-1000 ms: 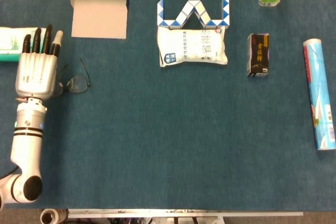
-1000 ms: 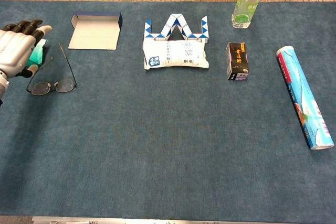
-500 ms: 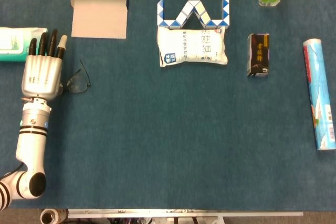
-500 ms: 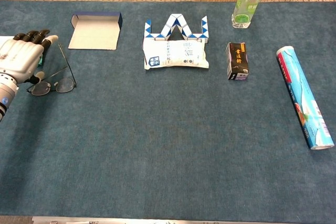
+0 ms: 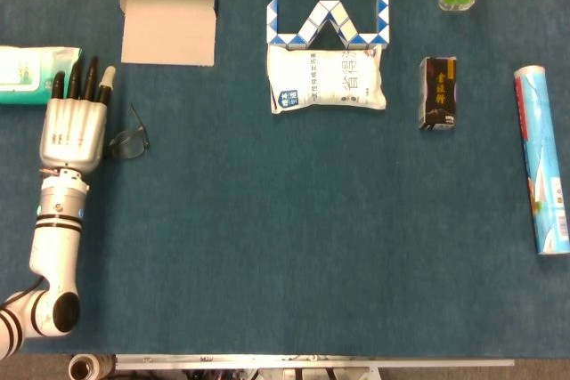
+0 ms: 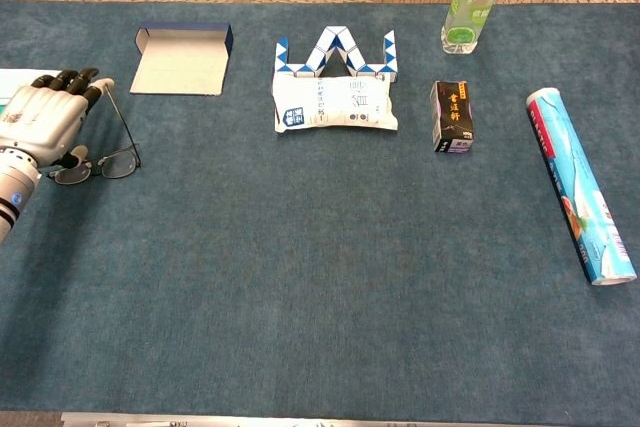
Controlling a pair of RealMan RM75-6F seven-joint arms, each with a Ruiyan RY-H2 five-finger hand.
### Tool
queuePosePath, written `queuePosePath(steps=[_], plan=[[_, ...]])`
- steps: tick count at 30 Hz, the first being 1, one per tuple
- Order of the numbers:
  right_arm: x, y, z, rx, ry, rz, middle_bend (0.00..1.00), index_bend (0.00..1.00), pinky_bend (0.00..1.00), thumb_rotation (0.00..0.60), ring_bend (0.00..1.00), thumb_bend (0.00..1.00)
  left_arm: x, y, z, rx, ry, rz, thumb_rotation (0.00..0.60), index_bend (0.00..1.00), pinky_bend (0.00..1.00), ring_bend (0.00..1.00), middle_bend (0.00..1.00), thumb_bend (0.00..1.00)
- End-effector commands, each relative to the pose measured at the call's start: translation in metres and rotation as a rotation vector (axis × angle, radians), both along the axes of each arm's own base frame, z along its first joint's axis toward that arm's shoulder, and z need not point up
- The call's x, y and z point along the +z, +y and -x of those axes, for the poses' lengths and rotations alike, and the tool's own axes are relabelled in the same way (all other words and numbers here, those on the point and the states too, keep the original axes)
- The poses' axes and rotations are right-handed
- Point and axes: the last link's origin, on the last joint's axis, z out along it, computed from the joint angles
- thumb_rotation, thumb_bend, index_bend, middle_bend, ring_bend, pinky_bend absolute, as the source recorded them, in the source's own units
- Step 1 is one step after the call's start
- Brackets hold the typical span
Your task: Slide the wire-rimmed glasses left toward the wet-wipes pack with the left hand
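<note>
The left hand [image 5: 73, 131] is seen at the near left of the table [image 5: 267, 246], palm down, fingers extended side by side and clamped on nothing; whether the frame is touched beneath it cannot be told. The wire-rimmed glasses [image 5: 130, 141] are found just beside its right edge, partly covered, one temple pointing away. They are judged light, thin and easily bent, with lenses that scratch; a flat push on the frame is preferred to a pinch on a temple. Farther off, the wet-wipes pack [image 5: 31, 74] lies just left of the fingers. One pair of glasses, one pack and one hand are counted; the right hand is not seen
</note>
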Motion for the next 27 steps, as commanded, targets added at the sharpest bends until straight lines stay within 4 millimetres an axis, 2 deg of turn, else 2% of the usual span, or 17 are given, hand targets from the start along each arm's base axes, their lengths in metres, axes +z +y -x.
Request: queuePosePath(steps=[1, 7, 13, 19, 27], plan=[[0.000, 0.000, 0.000, 0.000, 0.000, 0.001, 0.34, 0.62, 0.28, 0.600, 0.11, 0.16, -0.002, 0.000, 0.002, 0.005, -0.001, 0.003, 0.600, 0.02, 0.11, 0.00, 0.00, 0.32], [0.001, 0.000, 0.001, -0.001, -0.002, 0.000, 0.34, 0.62, 0.28, 0.600, 0.11, 0.16, -0.002, -0.003, 0.004, 0.005, 0.004, 0.003, 0.600, 0.02, 0.11, 0.00, 0.00, 0.32], [0.000, -0.001, 0.001, -0.002, -0.004, -0.006, 0.34, 0.62, 0.28, 0.600, 0.11, 0.16, 0.015, -0.006, -0.010, -0.046, -0.009, -0.049, 0.600, 0.02, 0.11, 0.00, 0.00, 0.32], [0.000, 0.000, 0.000, 0.005, -0.007, -0.009, 0.34, 0.62, 0.28, 0.600, 0.11, 0.16, 0.042, -0.013, -0.030, -0.067, -0.047, -0.106, 0.600, 0.02, 0.11, 0.00, 0.00, 0.32], [-0.001, 0.001, -0.001, 0.012, -0.010, -0.013, 0.34, 0.62, 0.28, 0.600, 0.11, 0.16, 0.074, -0.022, -0.072, -0.113, -0.126, -0.144, 0.600, 0.02, 0.11, 0.00, 0.00, 0.32]])
